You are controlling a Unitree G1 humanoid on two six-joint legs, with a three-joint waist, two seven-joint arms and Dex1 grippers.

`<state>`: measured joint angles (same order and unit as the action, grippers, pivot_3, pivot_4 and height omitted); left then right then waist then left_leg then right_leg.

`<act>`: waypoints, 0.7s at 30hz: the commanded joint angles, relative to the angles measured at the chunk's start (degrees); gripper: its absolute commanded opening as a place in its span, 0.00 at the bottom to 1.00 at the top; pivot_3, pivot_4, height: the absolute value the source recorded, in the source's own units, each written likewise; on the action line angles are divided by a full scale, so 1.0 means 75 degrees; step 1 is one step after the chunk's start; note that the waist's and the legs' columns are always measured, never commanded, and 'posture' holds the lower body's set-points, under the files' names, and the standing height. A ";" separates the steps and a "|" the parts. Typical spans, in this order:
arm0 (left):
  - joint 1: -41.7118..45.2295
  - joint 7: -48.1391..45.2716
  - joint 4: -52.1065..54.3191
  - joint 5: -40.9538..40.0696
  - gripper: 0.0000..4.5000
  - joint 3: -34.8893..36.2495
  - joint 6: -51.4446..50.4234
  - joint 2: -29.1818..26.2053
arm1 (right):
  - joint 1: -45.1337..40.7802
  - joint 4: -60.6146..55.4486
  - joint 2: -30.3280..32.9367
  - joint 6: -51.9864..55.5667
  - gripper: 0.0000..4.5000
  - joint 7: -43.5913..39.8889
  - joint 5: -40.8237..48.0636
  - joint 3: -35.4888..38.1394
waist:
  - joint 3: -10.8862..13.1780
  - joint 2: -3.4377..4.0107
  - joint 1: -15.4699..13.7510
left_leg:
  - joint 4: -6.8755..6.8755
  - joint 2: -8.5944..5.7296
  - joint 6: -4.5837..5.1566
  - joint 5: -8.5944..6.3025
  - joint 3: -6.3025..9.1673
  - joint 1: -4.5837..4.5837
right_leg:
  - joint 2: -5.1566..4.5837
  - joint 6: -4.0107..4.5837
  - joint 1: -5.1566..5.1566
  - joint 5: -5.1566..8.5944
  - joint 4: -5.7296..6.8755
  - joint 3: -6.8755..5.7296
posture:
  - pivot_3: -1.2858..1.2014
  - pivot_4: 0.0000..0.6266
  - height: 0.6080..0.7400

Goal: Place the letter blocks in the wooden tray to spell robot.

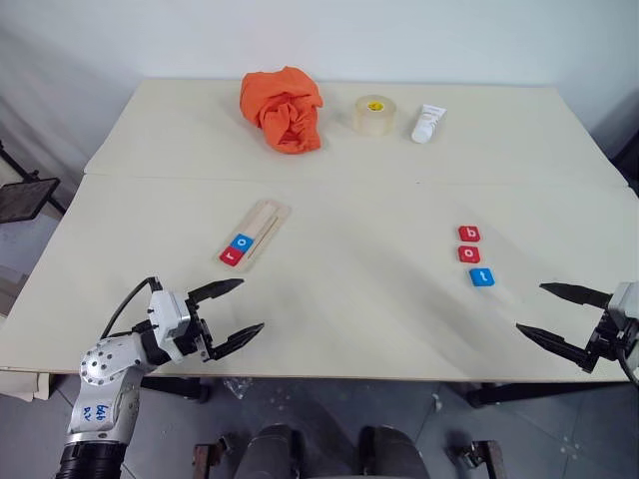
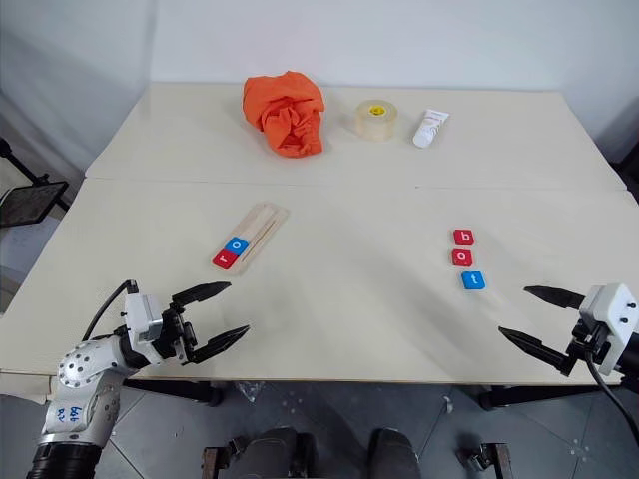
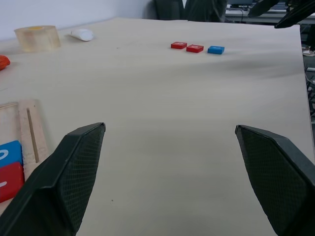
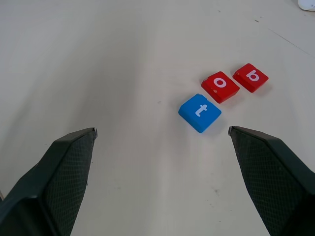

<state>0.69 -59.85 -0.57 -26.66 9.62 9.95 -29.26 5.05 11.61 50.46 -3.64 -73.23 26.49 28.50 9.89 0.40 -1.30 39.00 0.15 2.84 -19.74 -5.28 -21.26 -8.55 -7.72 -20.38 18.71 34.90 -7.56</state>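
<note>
The pale wooden tray (image 1: 258,230) lies slanted left of the table's middle, with a red r block (image 1: 232,256) and a blue o block (image 1: 242,241) at its near end. On the right, a red b block (image 1: 468,234), a red o block (image 1: 469,253) and a blue t block (image 1: 481,276) lie in a short row on the table. My left gripper (image 1: 238,310) is open and empty near the front edge, below the tray. My right gripper (image 1: 544,311) is open and empty at the front right, a little off the t block (image 4: 200,112).
An orange cloth (image 1: 283,108), a roll of clear tape (image 1: 374,116) and a small white tube (image 1: 428,124) sit along the far side of the table (image 1: 359,299). A seam (image 1: 399,184) crosses the tabletop between them and the blocks.
</note>
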 commanded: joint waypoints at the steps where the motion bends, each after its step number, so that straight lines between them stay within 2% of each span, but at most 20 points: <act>1: 0.0043 0.0106 0.0310 -0.0150 1.00 0.0048 -0.0046 0.0046 | -0.0099 0.0026 0.0133 -0.0025 1.00 0.0018 0.0084 0.0146 | 0.0000 0.0000 0.0000 | 0.0000 0.0000 0.0000 0.0000 0.0000 0.0000 | 0.0000 0.0000 0.0000 0.0000 0.0000 -0.0001 | 0.52 0.24 1.00; 4: 0.0110 0.0737 0.0359 0.0122 1.00 0.0133 -0.0132 0.0163 | -0.0198 0.0063 0.0133 -0.0007 1.00 0.0053 0.0052 0.0083 | 0.0000 0.0000 -0.0001 | 0.0001 0.0000 0.0000 0.0000 -0.0001 0.0000 | 0.0000 0.0000 0.0000 0.0000 0.0000 -0.0001 | 0.52 0.24 1.00; 9: -0.0044 0.0615 0.0537 -0.0031 1.00 0.0151 -0.0176 0.0041 | -0.0518 0.0148 0.0132 0.0060 1.00 0.0107 0.0000 -0.0071 | 0.0000 0.0000 0.0007 | 0.0000 0.0001 0.0000 0.0000 0.0000 0.0000 | 0.0001 0.0000 0.0000 0.0000 0.0000 -0.0001 | 0.52 0.24 1.00; 21: -0.1252 0.1942 0.1359 0.0444 1.00 0.1164 -0.0919 -0.0512 | -0.1795 -0.0432 -0.0010 0.0309 1.00 0.0449 0.0025 -0.0746 | 0.0008 -0.0004 0.0035 | 0.0000 0.0010 -0.0003 -0.0003 0.0004 -0.0003 | -0.0003 0.0000 0.0000 0.0000 -0.0005 0.0009 | 0.52 0.24 1.00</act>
<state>-7.58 -46.37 7.02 -24.25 16.43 3.51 -32.01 -7.53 10.26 50.40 -1.60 -70.63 25.95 22.50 9.95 0.37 -1.04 39.00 0.22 2.84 -19.78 -5.25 -21.28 -8.58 -7.72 -20.38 18.71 34.86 -7.46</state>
